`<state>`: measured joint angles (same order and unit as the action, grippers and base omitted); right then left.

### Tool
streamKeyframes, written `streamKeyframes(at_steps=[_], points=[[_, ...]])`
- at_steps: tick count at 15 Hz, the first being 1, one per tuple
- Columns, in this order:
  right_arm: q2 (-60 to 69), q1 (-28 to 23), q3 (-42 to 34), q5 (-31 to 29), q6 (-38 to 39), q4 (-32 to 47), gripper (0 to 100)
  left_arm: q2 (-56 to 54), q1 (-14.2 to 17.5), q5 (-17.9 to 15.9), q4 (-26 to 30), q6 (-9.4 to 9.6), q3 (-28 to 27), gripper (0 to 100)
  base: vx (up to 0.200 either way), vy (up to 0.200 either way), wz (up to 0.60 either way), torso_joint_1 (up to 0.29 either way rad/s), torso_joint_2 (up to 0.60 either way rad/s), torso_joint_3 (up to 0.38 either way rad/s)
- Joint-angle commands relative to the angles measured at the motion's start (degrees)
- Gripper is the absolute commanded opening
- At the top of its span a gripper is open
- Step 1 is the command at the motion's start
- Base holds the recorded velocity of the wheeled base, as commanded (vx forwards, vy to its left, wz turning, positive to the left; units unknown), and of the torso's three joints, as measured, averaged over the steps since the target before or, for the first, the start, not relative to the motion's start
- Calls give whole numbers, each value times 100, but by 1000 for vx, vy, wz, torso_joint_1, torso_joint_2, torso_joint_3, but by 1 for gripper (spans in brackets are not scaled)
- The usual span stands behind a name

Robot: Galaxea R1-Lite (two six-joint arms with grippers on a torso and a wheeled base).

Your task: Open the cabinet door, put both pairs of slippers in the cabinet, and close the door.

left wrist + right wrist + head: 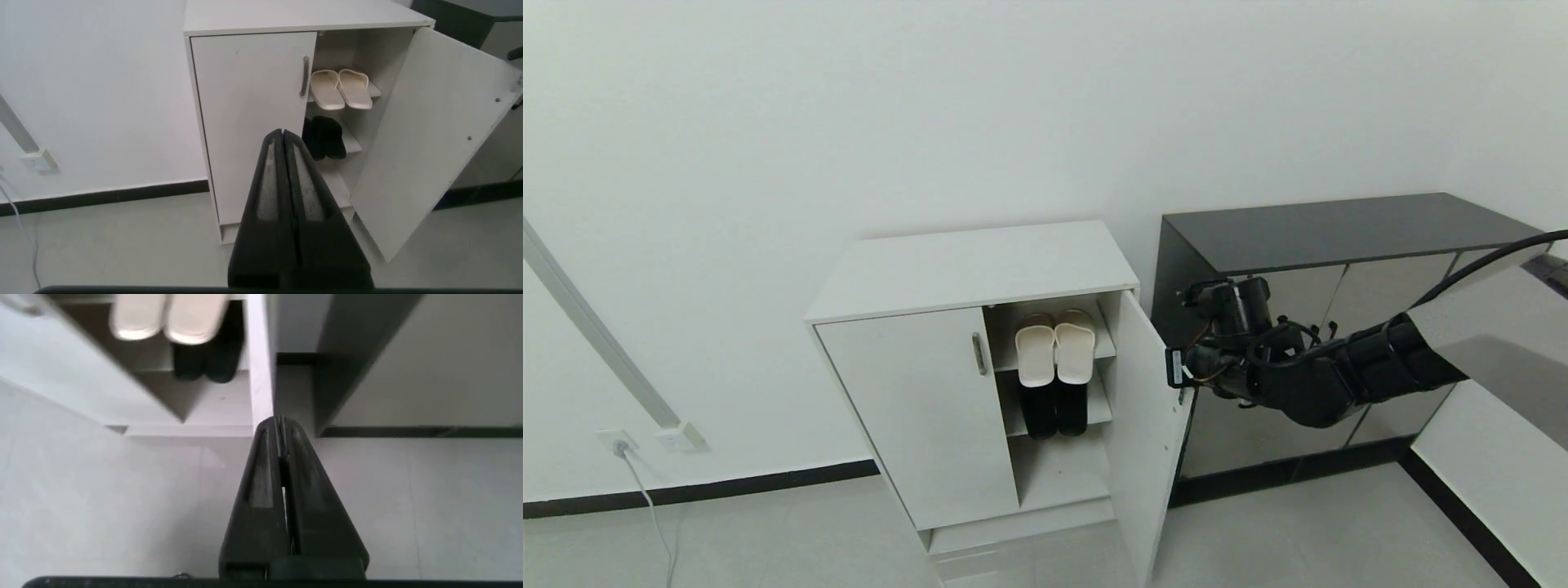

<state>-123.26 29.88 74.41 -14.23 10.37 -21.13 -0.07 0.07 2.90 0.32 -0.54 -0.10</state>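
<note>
Since the white slippers (1055, 353) and the black slippers (1055, 412) below them sit on shelves inside the cabinet (972, 269), closing is the step: the right gripper (280, 421), fingers together and empty, is at the edge of the open door (1147, 433) and should push it shut.

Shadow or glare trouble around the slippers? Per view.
Head view: even light, no glare; black slippers merge into shadow, white slippers stand out. Left wrist view: same, black pair a dark patch. Right wrist view: black pair shaded beside the cabinet door edge.
</note>
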Motion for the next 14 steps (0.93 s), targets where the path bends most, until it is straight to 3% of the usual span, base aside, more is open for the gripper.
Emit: streamKeyframes(at_steps=[1, 13, 14], points=[[320, 229, -181, 8, 17, -6, 0, 7, 1, 0, -5, -8, 1, 0, 0, 0, 0, 0, 0, 0], [830, 493, -718, 78, -35, -515, 0, 7, 1, 9, -5, -25, 1, 0, 0, 0, 0, 0, 0, 0], [979, 493, -761, 78, -53, -515, 0, 7, 1, 9, -5, -8, 1, 0, 0, 0, 600, 7, -2, 2]])
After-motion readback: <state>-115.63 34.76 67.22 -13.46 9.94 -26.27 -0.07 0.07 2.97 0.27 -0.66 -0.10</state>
